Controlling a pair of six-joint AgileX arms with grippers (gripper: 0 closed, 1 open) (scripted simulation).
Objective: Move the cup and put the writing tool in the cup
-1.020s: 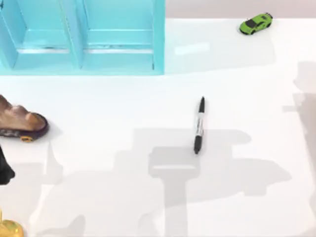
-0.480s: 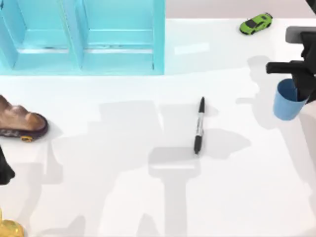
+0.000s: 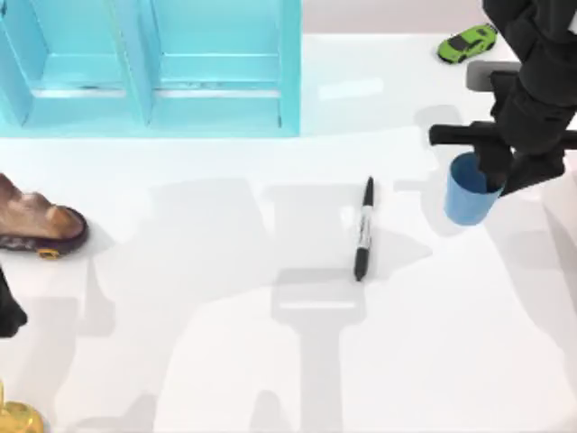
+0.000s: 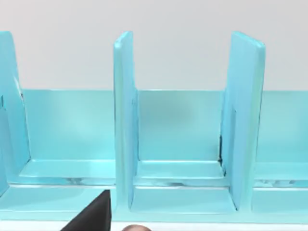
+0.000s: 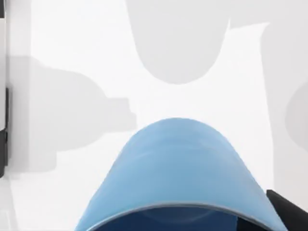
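The white surface (image 3: 225, 361) carries a turquoise shelf (image 3: 153, 68) at its far left. The right gripper (image 3: 505, 171) (near the right edge) has its jaws clamped on the blue cup's (image 3: 469, 194) rim. The black marker (image 3: 363, 230) lies flat mid-surface, near the cup. Left jaws: cannot tell.
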